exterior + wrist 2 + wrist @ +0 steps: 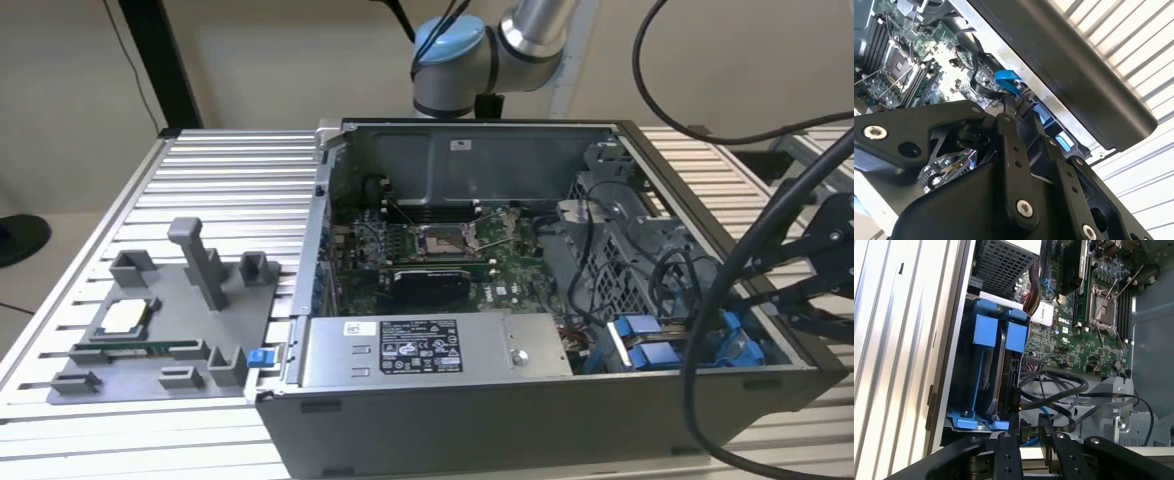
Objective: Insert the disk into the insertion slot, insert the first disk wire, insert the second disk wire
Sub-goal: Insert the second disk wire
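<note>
The disk (1010,371) sits on edge in its blue carrier inside the insertion slot (638,352), in the near corner of the open computer case (534,425) on the exterior view's right. The exterior view takes in the whole case on the ribbed table (227,170), with the grey power-supply box (414,350) along the near wall. In the first wrist view the gripper (1029,407) hangs just beside the disk's end, among looping black wires (1064,387). The second wrist view adds a bright blue flat cable (1006,80) curling nearby. The claw is released, not clenched.
</note>
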Controlling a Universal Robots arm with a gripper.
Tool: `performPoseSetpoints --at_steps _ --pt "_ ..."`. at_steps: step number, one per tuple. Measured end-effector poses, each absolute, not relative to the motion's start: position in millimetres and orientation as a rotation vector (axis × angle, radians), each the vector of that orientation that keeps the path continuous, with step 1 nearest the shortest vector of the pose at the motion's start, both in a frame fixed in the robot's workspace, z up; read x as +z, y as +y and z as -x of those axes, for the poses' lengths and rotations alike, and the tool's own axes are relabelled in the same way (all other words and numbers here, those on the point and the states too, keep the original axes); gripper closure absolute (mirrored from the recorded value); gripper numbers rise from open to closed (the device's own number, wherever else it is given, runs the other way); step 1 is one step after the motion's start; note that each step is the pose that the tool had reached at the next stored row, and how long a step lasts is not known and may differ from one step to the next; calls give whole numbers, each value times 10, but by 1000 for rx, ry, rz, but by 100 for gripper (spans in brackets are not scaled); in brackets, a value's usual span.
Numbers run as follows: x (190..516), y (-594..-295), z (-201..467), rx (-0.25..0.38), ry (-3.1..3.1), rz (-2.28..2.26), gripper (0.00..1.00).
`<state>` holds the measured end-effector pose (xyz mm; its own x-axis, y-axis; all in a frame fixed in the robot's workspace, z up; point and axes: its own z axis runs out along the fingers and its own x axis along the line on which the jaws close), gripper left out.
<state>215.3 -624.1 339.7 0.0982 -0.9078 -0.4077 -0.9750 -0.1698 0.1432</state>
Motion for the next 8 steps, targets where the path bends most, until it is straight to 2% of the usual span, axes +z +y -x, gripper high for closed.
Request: performPoseSetpoints --at_steps 8 --pt "3359 -6243 -2153 621 1908 2191 0"
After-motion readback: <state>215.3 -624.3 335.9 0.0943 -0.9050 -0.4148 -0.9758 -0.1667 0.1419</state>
